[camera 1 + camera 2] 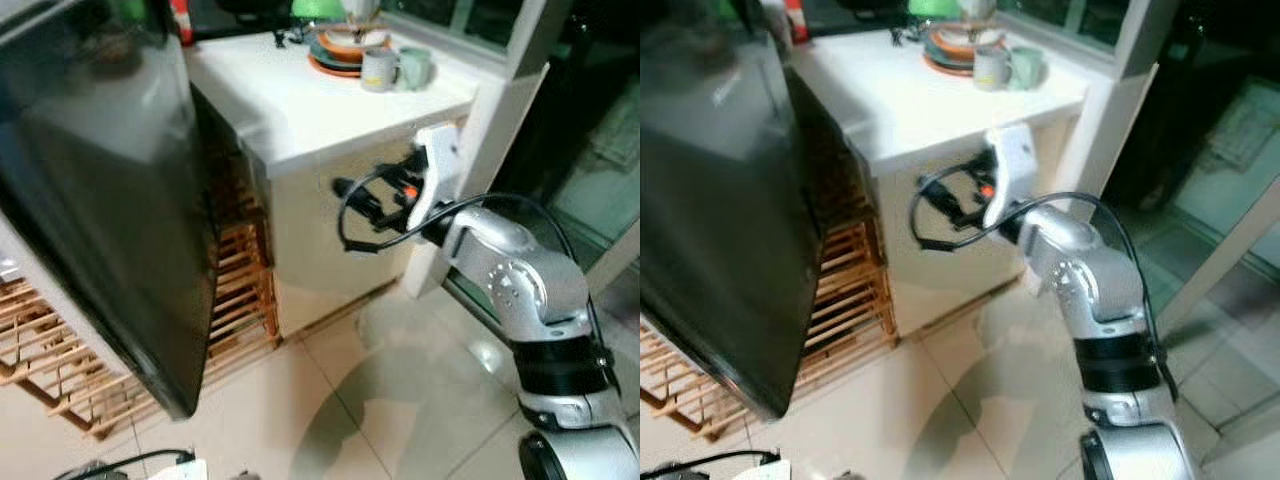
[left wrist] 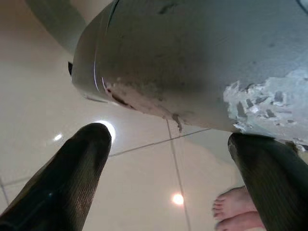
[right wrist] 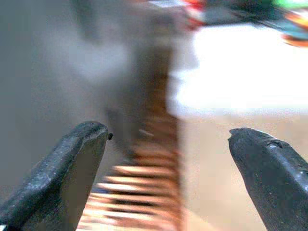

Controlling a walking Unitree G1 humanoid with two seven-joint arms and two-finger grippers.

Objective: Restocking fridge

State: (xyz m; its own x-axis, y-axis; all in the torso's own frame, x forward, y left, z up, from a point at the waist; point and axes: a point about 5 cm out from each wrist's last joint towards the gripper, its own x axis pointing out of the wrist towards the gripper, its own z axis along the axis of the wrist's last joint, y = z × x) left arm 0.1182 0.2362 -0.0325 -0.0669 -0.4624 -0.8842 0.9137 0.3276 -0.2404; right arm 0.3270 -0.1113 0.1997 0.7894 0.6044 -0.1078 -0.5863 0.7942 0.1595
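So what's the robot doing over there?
The robot is standing by a big dark fridge door, which is tilted across the left of the head views. Its right hand is raised in front of a white counter, fingers open and holding nothing. On the counter sit stacked plates and two mugs. A wooden rack stands between fridge and counter. Its left hand hangs low over the tiled floor, also open, near a person's bare toes. Nothing is being carried yet.

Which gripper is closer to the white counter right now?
Right. The right gripper is raised in front of the white counter, just off its front face. The left gripper hangs low over the tiled floor, away from the counter.
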